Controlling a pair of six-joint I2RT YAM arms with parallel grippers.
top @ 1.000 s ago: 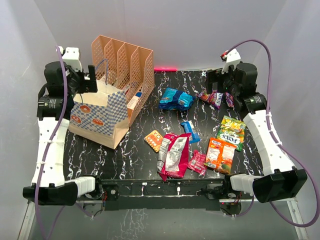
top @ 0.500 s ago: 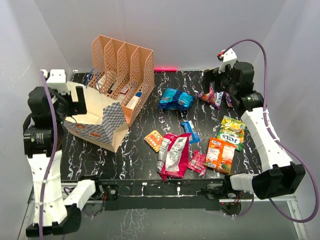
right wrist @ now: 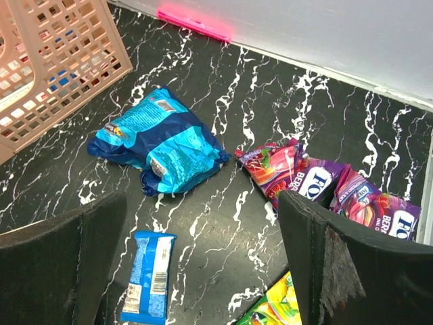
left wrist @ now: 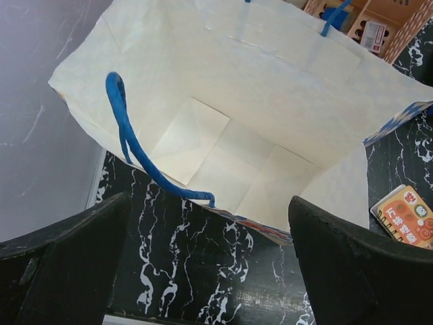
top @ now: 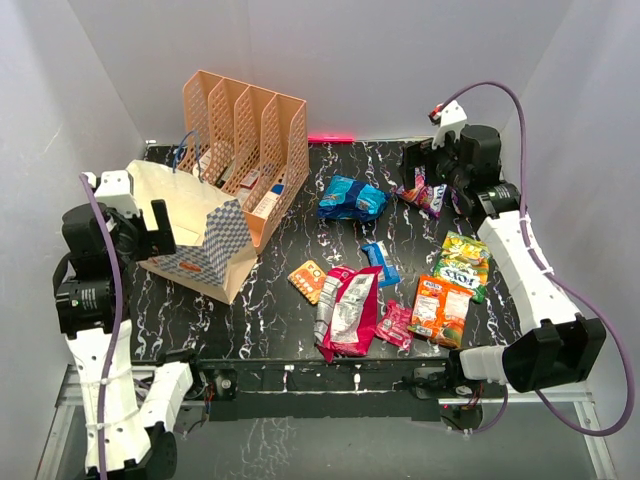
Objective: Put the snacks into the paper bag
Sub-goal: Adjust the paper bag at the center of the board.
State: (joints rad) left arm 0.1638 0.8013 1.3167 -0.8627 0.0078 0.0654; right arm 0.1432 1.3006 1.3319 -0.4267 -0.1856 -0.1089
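Moved: paper bag's mouth, now spread open and facing up.
Jaws: both wide apart, empty.
Blue packet [top: 352, 198]: probably light, slippery foil; pinch a crimped edge.

The left arm [top: 97, 370] and the right arm [top: 522, 262] are built alike from white links joined by black, rounded joint housings. A purple cable [top: 604, 330] is looped along each arm, and a white block is carried at each wrist. The left pincer [left wrist: 210, 203] and the right pincer [right wrist: 203, 196] are fitted with broad, matte black fingers [left wrist: 64, 261]
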